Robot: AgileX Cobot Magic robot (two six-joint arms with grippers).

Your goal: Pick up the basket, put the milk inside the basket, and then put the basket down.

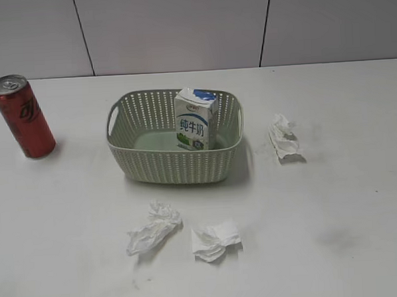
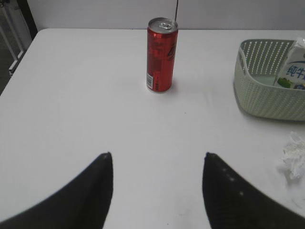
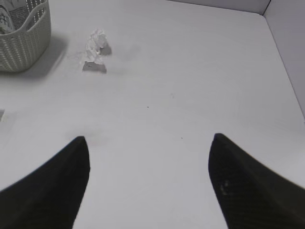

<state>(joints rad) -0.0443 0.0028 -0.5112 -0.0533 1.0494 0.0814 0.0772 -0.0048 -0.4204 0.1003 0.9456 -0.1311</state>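
because the milk carton (image 1: 196, 119) stands upright inside the sage-green basket (image 1: 176, 164), toward its back right side, and the basket sits flat on the white tabletop (image 1: 335, 208), the task looks finished or almost finished. the left gripper (image 2: 157, 183) has its fingers (image 2: 93, 191) wide apart with only bare tabletop between them, and it holds nothing. the right gripper (image 3: 148, 176) is the same, fingers (image 3: 248, 181) spread wide and holding nothing, well apart from the basket. the red soda can (image 1: 22, 116) stands to the left of the basket, apart from it. three crumpled tissues (image 1: 153, 229) lie around, two in front and one on the right.
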